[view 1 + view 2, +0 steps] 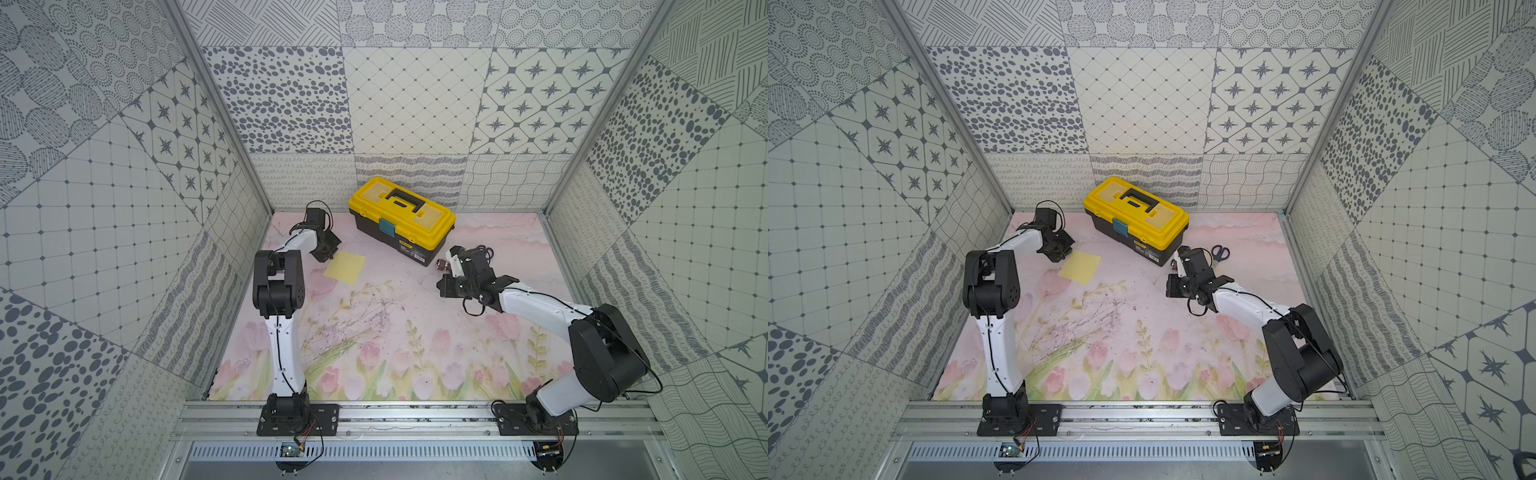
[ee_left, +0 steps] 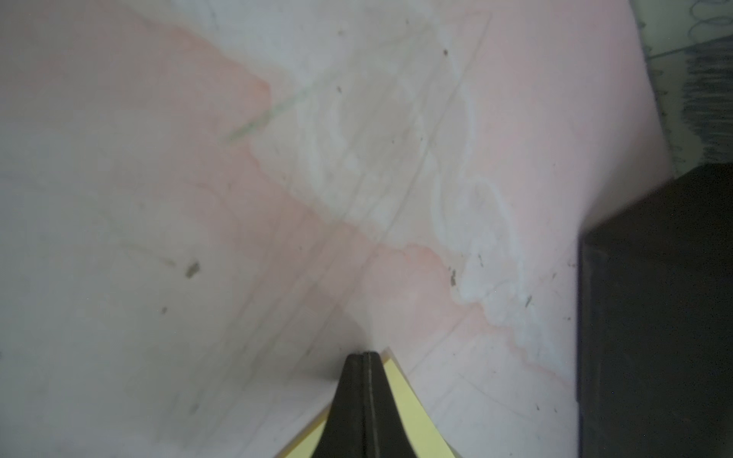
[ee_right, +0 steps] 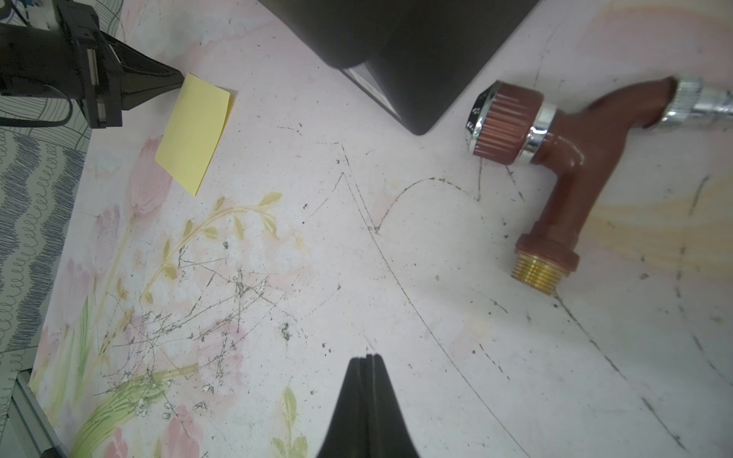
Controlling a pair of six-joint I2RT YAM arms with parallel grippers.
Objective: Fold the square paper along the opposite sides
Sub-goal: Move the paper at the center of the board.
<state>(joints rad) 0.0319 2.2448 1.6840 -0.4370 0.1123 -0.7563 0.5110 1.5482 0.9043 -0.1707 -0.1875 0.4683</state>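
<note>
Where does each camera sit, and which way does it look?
Both top views: high in front, looking down on table, left arm, right arm, toolbox, square paper.
Left wrist: on the left arm, past the shut left gripper, at the paper's corner.
Right wrist: on the right arm, past the shut right gripper, toward a brown tap.
Shared: all show the paper.

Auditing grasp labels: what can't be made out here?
Whether the left gripper pinches or just presses the square paper: left wrist view, its shut fingers cover the contact.
Blades of the scissors: too small in a top view.
Metal end of the faucet: cut off by the right wrist view's edge.
Label on the toolbox: too small in both top views.
</note>
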